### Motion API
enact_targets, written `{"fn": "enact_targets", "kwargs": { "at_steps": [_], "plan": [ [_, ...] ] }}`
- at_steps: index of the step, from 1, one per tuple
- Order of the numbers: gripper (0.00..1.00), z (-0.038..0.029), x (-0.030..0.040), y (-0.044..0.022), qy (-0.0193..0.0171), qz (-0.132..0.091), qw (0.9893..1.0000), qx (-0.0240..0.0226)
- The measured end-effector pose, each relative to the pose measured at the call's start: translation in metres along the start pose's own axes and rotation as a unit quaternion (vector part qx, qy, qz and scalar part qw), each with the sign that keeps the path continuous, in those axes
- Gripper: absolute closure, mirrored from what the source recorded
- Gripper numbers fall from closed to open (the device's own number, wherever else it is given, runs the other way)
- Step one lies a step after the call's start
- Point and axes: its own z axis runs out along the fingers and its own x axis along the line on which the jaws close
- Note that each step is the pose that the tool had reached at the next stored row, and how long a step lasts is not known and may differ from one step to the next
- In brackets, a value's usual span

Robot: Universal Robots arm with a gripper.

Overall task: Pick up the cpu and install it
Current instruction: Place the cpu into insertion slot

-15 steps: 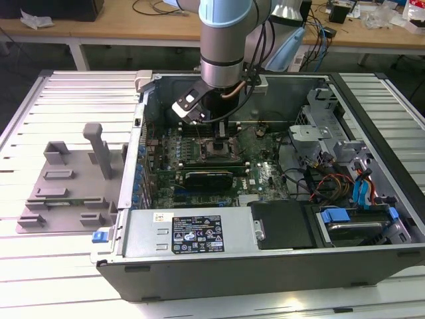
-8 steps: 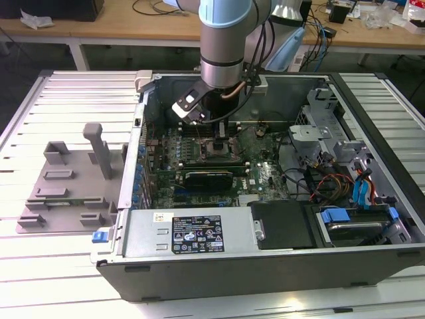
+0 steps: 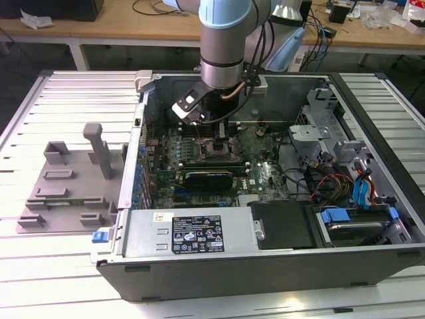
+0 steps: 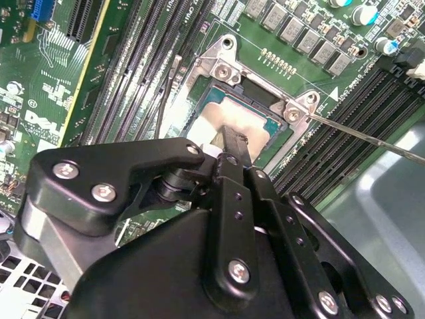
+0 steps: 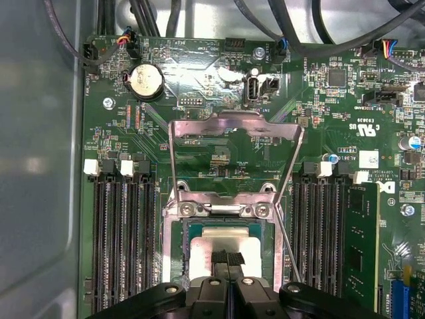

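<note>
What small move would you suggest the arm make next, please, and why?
Probably lift the gripper straight up a little: the chip looks seated flat in the socket, the fingers are shut over its top, and the hinged frame stands open.

Slatted table point(image 3: 73, 100) carries open computer case point(image 3: 299, 262) and grey fixture point(image 3: 60, 193).

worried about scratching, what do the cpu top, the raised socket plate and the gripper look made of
The cpu: metal lid, matte silver-grey with a soft sheen. The raised socket plate: bare sheet metal, probably steel, bright and reflective. The gripper: matte black, metal or plastic, cannot tell.
</note>
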Motion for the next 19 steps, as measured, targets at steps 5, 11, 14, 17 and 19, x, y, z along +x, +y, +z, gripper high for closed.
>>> {"fn": "enact_targets", "kwargs": {
  "at_steps": [5,11,14,17,19],
  "plan": [
    [0.89,0.0005,0.0,0.0,0.0,0.0,1.0,0.0],
    [0.89,-0.0024,-0.0001,0.0,0.0,0.0,1.0,0.0],
    [0.89,-0.0146,-0.0005,0.0005,0.0001,0.0,1.0,0.0],
    [0.89,-0.0343,-0.0011,0.0011,0.0002,0.0,1.0,0.0],
    [0.89,-0.0386,-0.0012,0.0013,0.0003,0.0,1.0,-0.0002]
  ]
}}
